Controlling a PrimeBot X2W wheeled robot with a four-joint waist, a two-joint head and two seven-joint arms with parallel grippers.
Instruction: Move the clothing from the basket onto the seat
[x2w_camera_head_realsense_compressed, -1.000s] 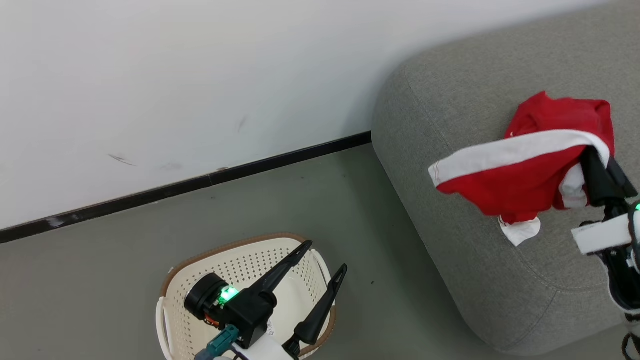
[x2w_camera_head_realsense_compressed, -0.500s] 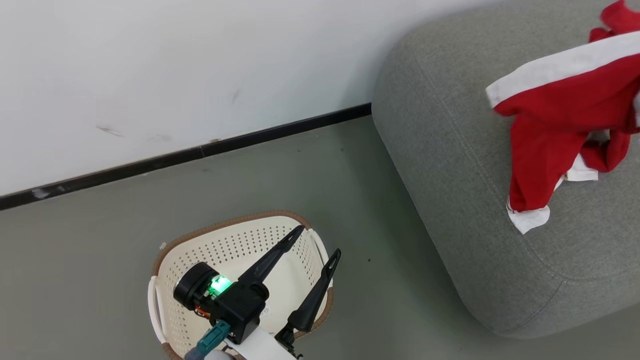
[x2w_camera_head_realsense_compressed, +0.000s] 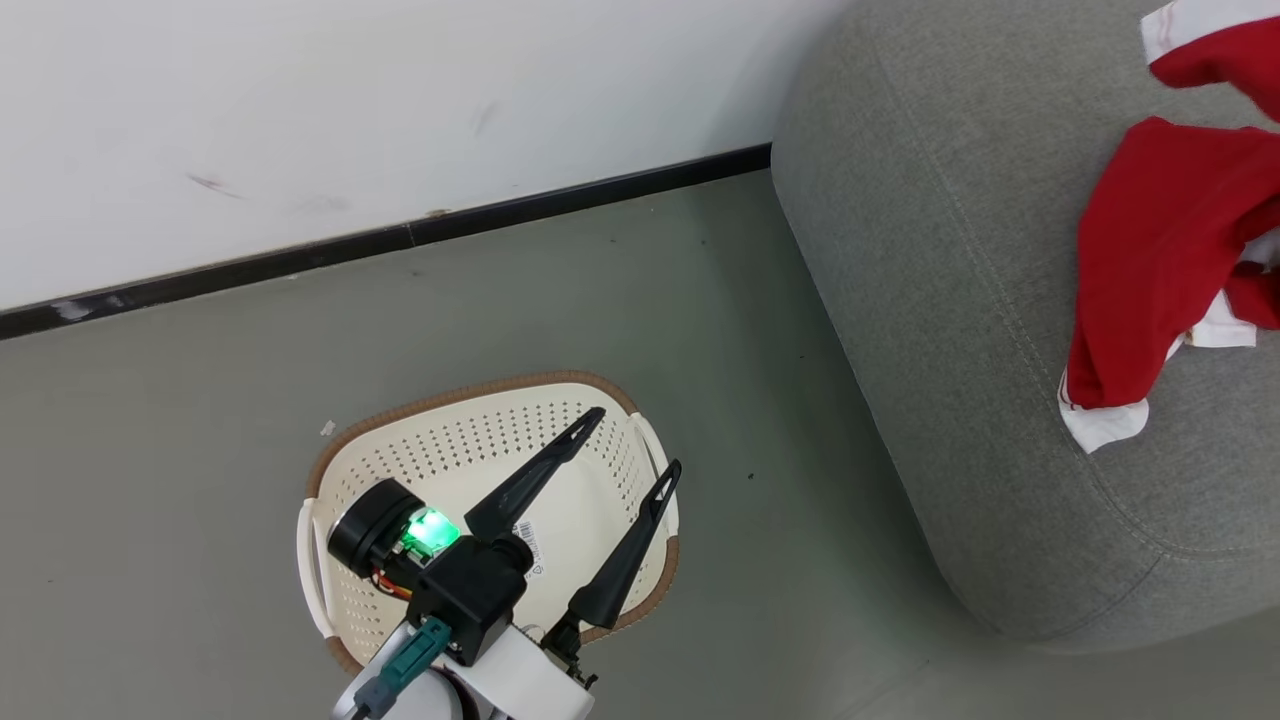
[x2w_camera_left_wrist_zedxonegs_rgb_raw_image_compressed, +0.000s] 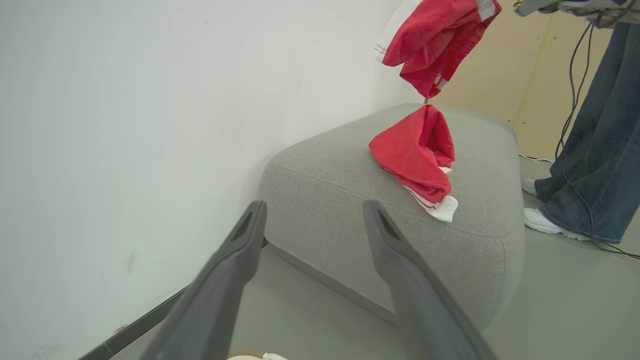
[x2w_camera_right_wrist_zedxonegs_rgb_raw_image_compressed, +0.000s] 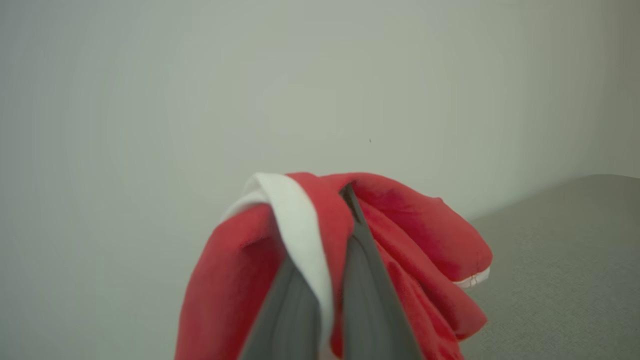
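The cream basket (x2w_camera_head_realsense_compressed: 470, 392) stands on the floor at the lower left of the head view, its bare bottom showing a barcode sticker (x2w_camera_head_realsense_compressed: 527, 548). My left gripper (x2w_camera_head_realsense_compressed: 637, 438) hovers over it, open and holding nothing, as the left wrist view (x2w_camera_left_wrist_zedxonegs_rgb_raw_image_compressed: 315, 205) confirms. One piece of red clothing (x2w_camera_head_realsense_compressed: 1150, 260) with a white hem lies crumpled on the grey seat (x2w_camera_head_realsense_compressed: 950, 250). A second red garment (x2w_camera_left_wrist_zedxonegs_rgb_raw_image_compressed: 435, 40) with a white stripe hangs in the air above the seat, and my right gripper (x2w_camera_right_wrist_zedxonegs_rgb_raw_image_compressed: 332, 215) is shut on it.
A white wall with a black skirting strip (x2w_camera_head_realsense_compressed: 400, 238) runs behind the basket and the seat. Grey floor lies between the two. A person's legs in jeans and white shoes (x2w_camera_left_wrist_zedxonegs_rgb_raw_image_compressed: 590, 150) stand beyond the seat, beside hanging cables.
The head camera has shifted. My right gripper has carried the striped garment up and to the right, away from the one lying on the seat. The left gripper stays open over the basket.
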